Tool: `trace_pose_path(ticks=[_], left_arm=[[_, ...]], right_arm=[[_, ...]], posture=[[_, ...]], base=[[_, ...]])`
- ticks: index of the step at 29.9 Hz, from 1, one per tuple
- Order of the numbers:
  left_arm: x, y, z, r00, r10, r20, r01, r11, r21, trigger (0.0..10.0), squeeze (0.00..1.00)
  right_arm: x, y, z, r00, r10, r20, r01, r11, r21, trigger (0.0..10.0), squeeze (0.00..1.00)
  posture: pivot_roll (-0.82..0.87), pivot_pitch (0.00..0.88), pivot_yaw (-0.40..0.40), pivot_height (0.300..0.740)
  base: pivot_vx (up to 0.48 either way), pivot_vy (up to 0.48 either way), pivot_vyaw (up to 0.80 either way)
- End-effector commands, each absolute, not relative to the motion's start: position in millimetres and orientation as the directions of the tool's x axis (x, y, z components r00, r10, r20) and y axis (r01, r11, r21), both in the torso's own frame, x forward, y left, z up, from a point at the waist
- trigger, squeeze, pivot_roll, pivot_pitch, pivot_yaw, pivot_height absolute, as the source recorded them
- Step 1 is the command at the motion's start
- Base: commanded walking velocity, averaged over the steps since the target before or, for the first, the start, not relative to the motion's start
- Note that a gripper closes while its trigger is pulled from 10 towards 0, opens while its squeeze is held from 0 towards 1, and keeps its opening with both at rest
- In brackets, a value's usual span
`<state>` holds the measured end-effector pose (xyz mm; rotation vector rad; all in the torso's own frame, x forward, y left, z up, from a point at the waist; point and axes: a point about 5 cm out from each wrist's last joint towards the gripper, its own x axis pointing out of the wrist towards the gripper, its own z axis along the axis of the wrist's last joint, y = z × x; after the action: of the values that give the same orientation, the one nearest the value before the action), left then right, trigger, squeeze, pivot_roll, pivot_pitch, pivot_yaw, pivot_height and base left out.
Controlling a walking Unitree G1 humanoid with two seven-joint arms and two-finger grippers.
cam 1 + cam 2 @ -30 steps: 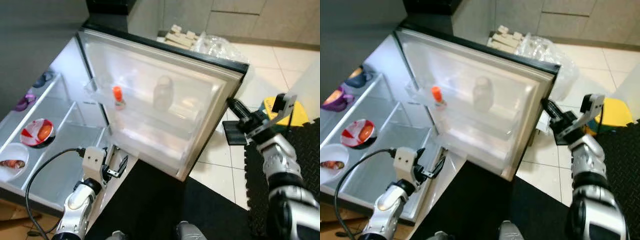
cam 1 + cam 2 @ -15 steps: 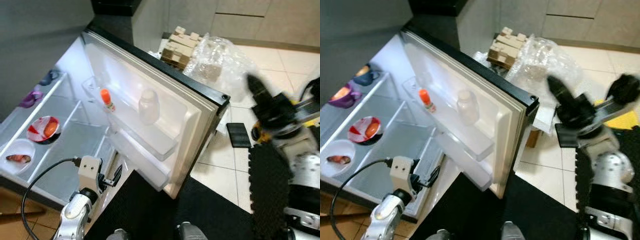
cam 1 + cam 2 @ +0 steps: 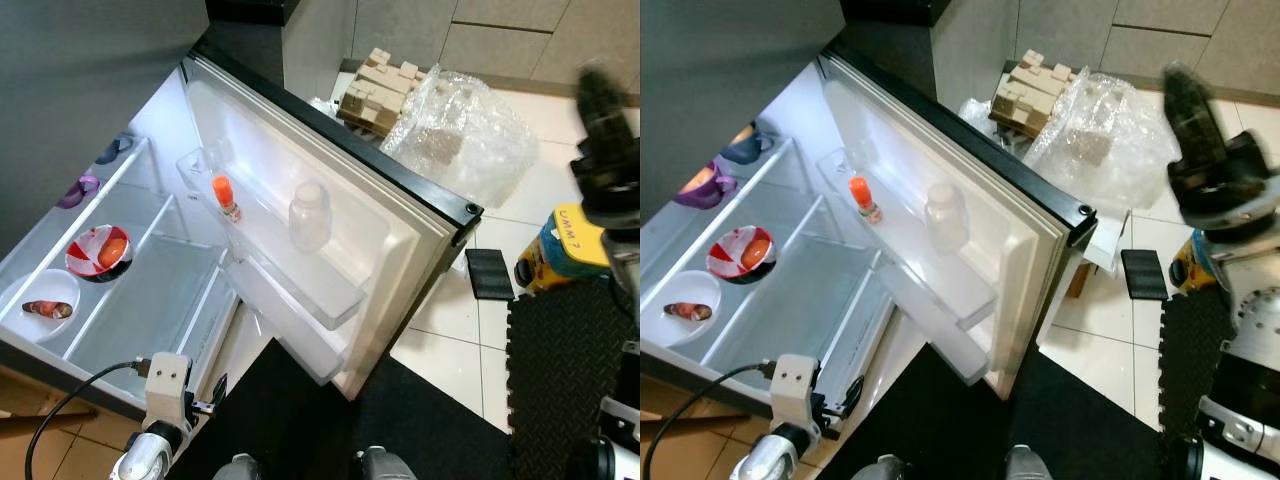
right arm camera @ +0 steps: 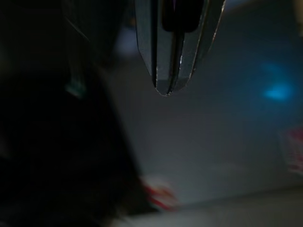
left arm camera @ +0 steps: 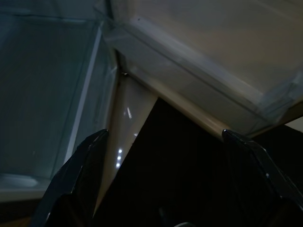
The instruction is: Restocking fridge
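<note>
Silver jointed arms, long black claw fingers [image 5: 71,189], black wrist cable [image 3: 70,415]

Behind the open door, a stack of pale cardboard pieces [image 3: 378,85] leans beside a crumpled clear plastic bag [image 3: 462,130] on the tiled floor [image 3: 520,200]. A flat black pad [image 3: 490,273] lies on the tiles, near a yellow and blue container [image 3: 562,250], possibly a bottle. A black foam mat [image 3: 560,370] covers the floor at the right edge.
</note>
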<state>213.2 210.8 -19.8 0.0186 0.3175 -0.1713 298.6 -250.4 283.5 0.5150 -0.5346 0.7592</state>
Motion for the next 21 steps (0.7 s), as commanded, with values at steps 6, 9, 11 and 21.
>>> trace_pose_path(ticks=[6, 9, 11, 21], left_arm=[[179.6, 240.2, -43.0, 0.891, 0.010, -0.453, 0.002, 1.000, 0.026, 10.0, 0.00], [163.3, 247.1, -52.7, 0.854, 0.045, -0.518, -0.020, 0.998, 0.053, 10.0, 0.00], [159.2, 247.5, -55.0, 0.845, 0.046, -0.532, -0.018, 0.998, 0.057, 10.0, 0.00], [128.9, 254.0, -73.3, 0.746, 0.110, -0.657, -0.081, 0.994, 0.074, 10.0, 0.00]], right_arm=[[326.5, -283.5, 211.5, 0.923, 0.204, 0.325, -0.329, 0.857, 0.396, 10.0, 0.00], [320.8, -296.4, 179.3, 0.964, 0.110, 0.243, -0.212, 0.868, 0.449, 10.0, 0.00], [319.3, -296.5, 169.1, 0.972, 0.107, 0.210, -0.195, 0.865, 0.463, 10.0, 0.00], [306.1, -234.5, 124.2, 0.864, 0.468, 0.187, -0.479, 0.649, 0.590, 10.0, 0.00]], posture=[[-0.14, 0.183, 0.040, 0.725], [-0.13, 0.179, 0.037, 0.725], [-0.13, 0.179, 0.037, 0.725], [-0.12, 0.176, 0.045, 0.725]], base=[[0.000, 0.000, 0.00], [0.000, 0.000, 0.00], [0.000, 0.000, 0.00], [0.000, 0.000, 0.00]])
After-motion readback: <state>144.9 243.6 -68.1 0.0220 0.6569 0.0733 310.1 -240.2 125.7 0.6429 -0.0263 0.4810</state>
